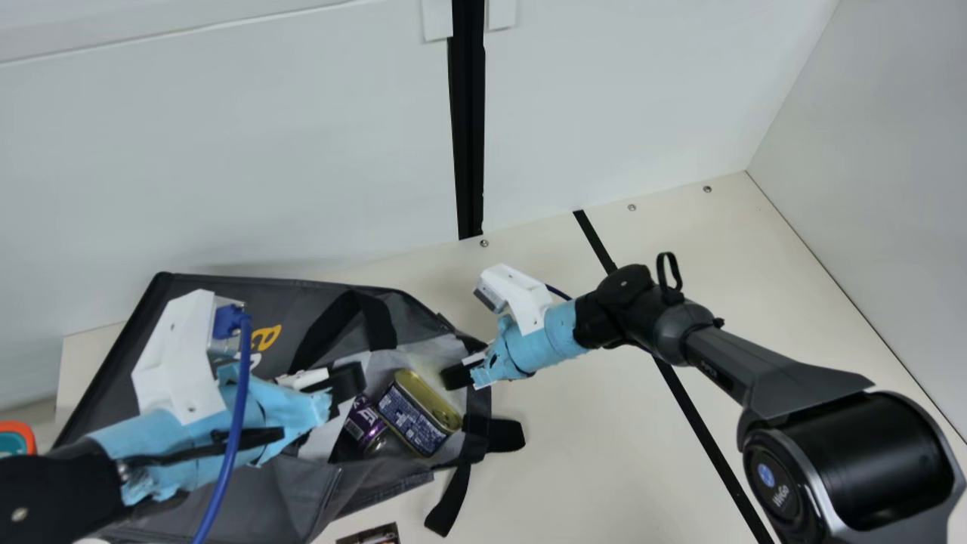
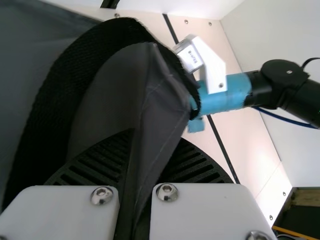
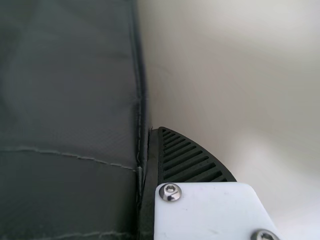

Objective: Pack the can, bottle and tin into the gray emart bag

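Note:
In the main view the gray emart bag (image 1: 257, 302) lies open at left-centre. Inside it a purple can (image 1: 366, 425) rests beside a tin (image 1: 415, 414) with a gold rim. My left gripper (image 1: 349, 383) is at the bag's opening, left of the tin; in the left wrist view the left gripper (image 2: 134, 157) is shut on gray fabric of the bag (image 2: 150, 100). At the rim on the opening's right stands my right gripper (image 1: 462, 374). In the right wrist view the right gripper (image 3: 149, 160) is shut on the bag's edge (image 3: 75, 110), whose fabric hides one finger.
Black straps (image 1: 447, 499) hang off the bag's right side onto the cream table (image 1: 597, 453). A small dark printed item (image 1: 374, 535) lies at the main view's bottom edge. An orange-rimmed object (image 1: 19, 437) is at the far left. White walls (image 1: 604, 98) stand behind the table.

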Action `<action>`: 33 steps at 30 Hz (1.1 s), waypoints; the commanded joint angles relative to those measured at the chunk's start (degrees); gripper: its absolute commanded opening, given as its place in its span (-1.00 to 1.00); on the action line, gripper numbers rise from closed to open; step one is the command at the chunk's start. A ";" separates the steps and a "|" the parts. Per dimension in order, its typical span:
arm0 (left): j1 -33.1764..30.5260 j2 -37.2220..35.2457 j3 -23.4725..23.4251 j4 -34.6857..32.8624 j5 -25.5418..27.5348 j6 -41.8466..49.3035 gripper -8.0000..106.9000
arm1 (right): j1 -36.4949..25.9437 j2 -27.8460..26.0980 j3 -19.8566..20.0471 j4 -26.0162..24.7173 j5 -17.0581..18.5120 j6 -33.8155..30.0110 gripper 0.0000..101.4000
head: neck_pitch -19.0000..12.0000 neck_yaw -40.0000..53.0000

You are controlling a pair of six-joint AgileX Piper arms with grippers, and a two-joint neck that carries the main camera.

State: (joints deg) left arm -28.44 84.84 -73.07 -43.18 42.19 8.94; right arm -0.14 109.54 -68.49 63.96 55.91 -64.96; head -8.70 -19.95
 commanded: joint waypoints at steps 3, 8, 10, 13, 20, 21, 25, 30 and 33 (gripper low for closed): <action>0.01 -0.28 -0.29 -0.51 -0.11 0.57 -0.68 | -1.33 -1.71 0.84 1.12 2.81 -0.12 -1.00 | -1.30 -0.05; 0.32 0.82 -2.07 -2.02 -0.21 2.73 -0.68 | -3.12 -4.39 2.07 2.18 5.78 -0.18 -1.00 | -1.30 -0.05; 0.50 1.32 -2.91 -2.68 -0.18 3.72 -0.68 | -3.86 -5.51 2.47 2.56 6.93 -0.06 -1.00 | -1.30 -0.05; 0.77 2.12 -4.32 -3.54 0.05 5.21 -0.68 | -5.00 -7.34 2.98 3.15 8.64 0.21 -1.00 | -1.30 -0.05; 1.35 3.41 -7.51 -4.85 0.94 7.98 -0.68 | -8.11 -12.02 3.90 4.78 12.95 1.80 -1.00 | -1.30 -0.05; 1.41 3.53 -7.94 -4.94 1.06 8.31 -0.68 | -8.58 -12.73 4.04 5.00 13.59 2.07 -1.00 | -1.30 -0.05; 1.48 3.92 -9.64 -4.97 1.51 9.20 -0.68 | -8.60 -15.39 5.41 7.02 13.99 2.93 -1.00 | -1.30 -0.05; 1.42 4.24 -11.86 -4.40 2.16 9.68 -0.68 | -7.89 -18.80 6.88 9.95 13.99 4.65 -1.00 | -1.30 -0.05; 1.35 4.27 -13.22 -3.64 2.67 9.64 -0.68 | -7.47 -20.92 7.31 11.32 13.99 5.93 -1.00 | -1.30 -0.05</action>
State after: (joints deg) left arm -27.10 89.08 -85.75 -47.15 44.72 18.63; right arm -7.71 89.53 -61.17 74.57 70.02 -59.41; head -8.70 -19.95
